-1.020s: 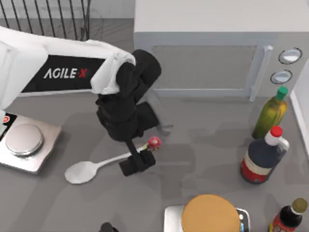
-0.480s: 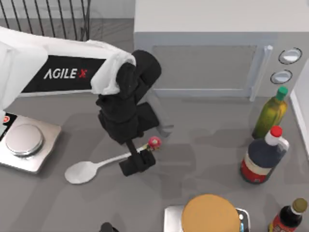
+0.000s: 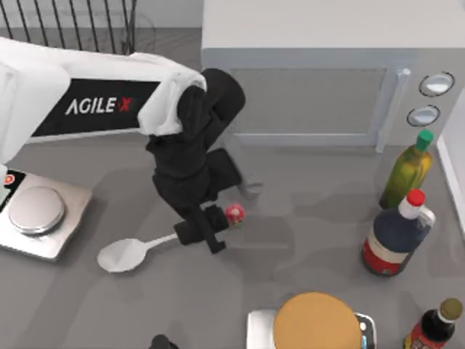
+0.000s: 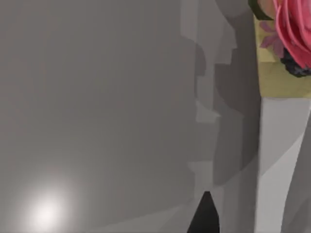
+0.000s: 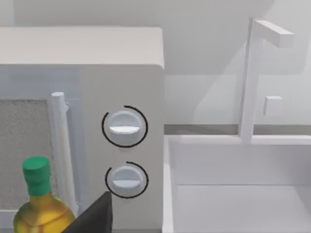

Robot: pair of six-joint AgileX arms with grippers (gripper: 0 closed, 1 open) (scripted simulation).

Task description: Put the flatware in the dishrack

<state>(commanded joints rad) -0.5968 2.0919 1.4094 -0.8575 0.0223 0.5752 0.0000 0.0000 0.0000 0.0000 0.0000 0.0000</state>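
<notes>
- Fingers of our left gripper point(image 3: 205, 231) look clamped on the spoon point(image 3: 138, 251) handle, right by its red knob.
- Since a second ago the wrist has twisted and the spoon swung slightly, bowl seemingly near the desk point(image 3: 305, 240).
- Grasp looks done; dishrack point(image 3: 69, 25) waits far left.
- Right arm's parked.

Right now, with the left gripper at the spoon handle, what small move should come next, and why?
Probably lift the spoon straight up a little: the left gripper sits on its handle beside the red knob, while the bowl rests on the table and the rack stands far off.
</notes>
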